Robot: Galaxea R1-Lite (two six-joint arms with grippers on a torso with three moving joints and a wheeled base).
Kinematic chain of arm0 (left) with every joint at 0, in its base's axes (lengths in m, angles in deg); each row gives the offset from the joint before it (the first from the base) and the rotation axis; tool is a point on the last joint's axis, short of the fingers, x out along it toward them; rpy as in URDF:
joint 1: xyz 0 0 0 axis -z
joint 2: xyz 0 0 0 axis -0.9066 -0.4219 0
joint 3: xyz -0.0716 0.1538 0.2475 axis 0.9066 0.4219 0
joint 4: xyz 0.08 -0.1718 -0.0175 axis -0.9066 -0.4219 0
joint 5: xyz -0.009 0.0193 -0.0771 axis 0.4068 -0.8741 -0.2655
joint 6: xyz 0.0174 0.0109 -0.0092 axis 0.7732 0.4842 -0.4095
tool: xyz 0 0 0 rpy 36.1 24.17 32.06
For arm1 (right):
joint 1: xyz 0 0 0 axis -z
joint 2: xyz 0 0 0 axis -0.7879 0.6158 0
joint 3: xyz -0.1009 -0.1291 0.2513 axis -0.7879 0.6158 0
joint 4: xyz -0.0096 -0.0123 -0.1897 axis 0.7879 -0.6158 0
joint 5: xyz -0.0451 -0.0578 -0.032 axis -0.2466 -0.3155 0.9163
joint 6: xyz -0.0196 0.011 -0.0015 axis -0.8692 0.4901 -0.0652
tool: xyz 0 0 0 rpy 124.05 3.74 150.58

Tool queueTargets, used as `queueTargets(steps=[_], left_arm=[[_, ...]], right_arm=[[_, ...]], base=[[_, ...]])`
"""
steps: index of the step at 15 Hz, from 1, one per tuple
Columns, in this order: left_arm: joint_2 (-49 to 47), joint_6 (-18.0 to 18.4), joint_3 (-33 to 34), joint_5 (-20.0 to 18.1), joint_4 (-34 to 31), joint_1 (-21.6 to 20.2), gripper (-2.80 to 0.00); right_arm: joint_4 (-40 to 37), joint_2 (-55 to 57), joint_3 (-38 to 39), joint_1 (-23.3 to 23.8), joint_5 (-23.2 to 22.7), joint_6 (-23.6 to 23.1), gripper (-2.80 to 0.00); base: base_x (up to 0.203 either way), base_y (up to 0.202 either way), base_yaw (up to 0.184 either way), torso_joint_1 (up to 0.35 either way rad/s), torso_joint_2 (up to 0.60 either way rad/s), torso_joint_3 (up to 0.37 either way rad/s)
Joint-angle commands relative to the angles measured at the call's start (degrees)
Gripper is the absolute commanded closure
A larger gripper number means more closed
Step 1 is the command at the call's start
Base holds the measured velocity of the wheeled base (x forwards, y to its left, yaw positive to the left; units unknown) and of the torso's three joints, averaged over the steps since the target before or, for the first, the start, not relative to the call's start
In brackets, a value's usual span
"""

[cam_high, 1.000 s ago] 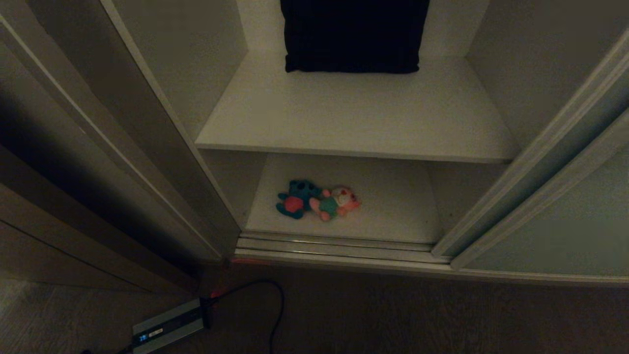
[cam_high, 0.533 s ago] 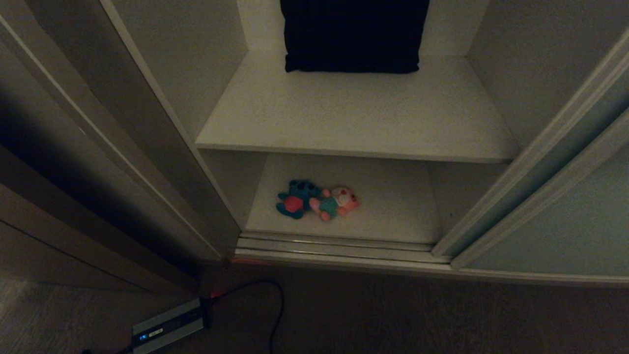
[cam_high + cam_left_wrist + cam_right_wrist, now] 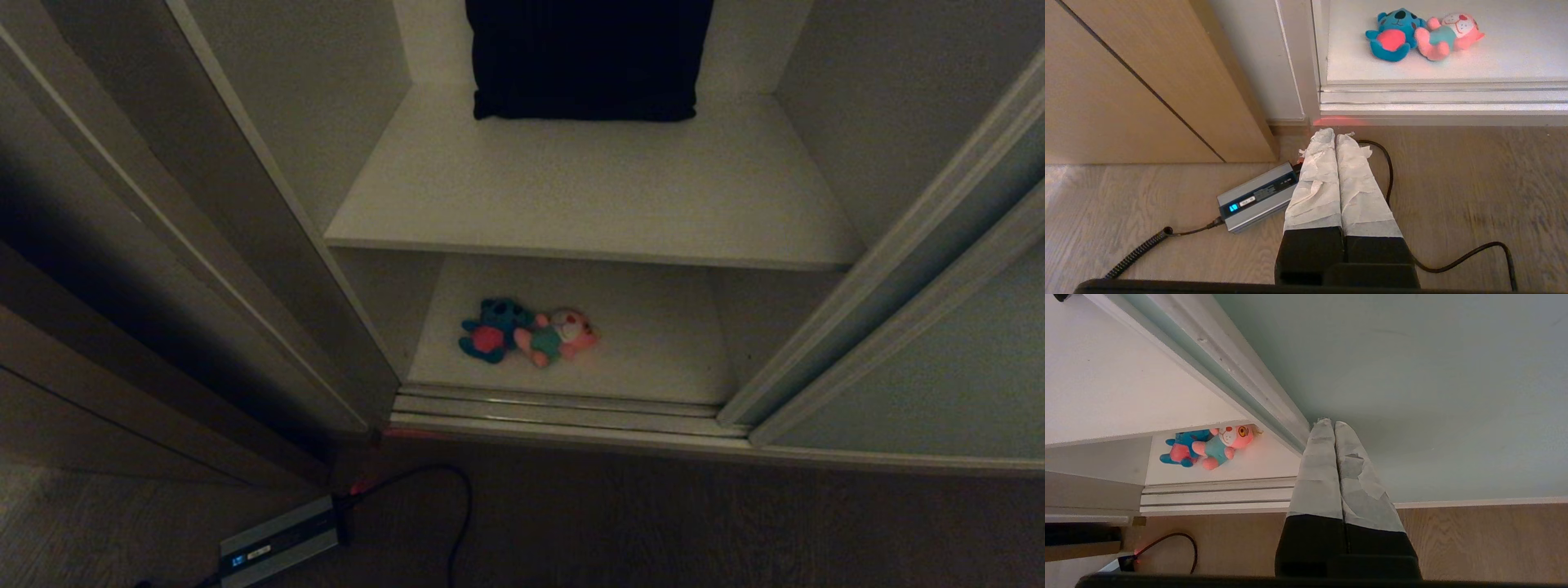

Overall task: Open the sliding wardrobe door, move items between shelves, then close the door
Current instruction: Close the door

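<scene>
The sliding wardrobe door (image 3: 939,359) stands pushed to the right, leaving the wardrobe open. On the lower shelf (image 3: 653,343) lie the two items side by side: a teal-blue plush with a red belly (image 3: 492,329) and a pink plush in a teal outfit (image 3: 560,336). The upper shelf (image 3: 588,188) carries only a black cushion. Neither arm shows in the head view. My right gripper (image 3: 1329,424) is shut and empty, its tips close before the door panel (image 3: 1412,375) near the door's pale frame edge (image 3: 1241,371). My left gripper (image 3: 1335,134) is shut and empty, low over the floor.
A black cushion (image 3: 586,57) leans at the back of the upper shelf. A grey power brick (image 3: 277,543) with a black cable (image 3: 457,523) lies on the wooden floor at the lower left. The bottom door tracks (image 3: 563,412) run along the wardrobe's front.
</scene>
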Motion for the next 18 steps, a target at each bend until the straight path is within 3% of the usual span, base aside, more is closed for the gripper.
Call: queueTargets(steps=[1,7,15,18], left_arm=[[-0.09,0.08,0.0,-0.01,0.0,-0.01,0.0],[-0.09,0.08,0.0,-0.01,0.0,-0.01,0.0],[-0.09,0.08,0.0,-0.01,0.0,-0.01,0.0],[-0.09,0.08,0.0,-0.01,0.0,-0.01,0.0]], right_arm=[[0.97,0.95,0.4,-0.06,-0.16,0.08,0.0],[2.78,1.11,0.62,-2.04,-0.05,0.11,0.0],[3.0,-0.11,0.85,-14.48,8.01,0.0,0.0],[3.59,-1.43,1.14,-21.56,10.44,-0.25,0.0]], base=[[0.0,0.0,0.0,0.0,0.0,0.0],[0.0,0.0,0.0,0.0,0.0,0.0],[0.0,0.0,0.0,0.0,0.0,0.0],[0.0,0.0,0.0,0.0,0.0,0.0]])
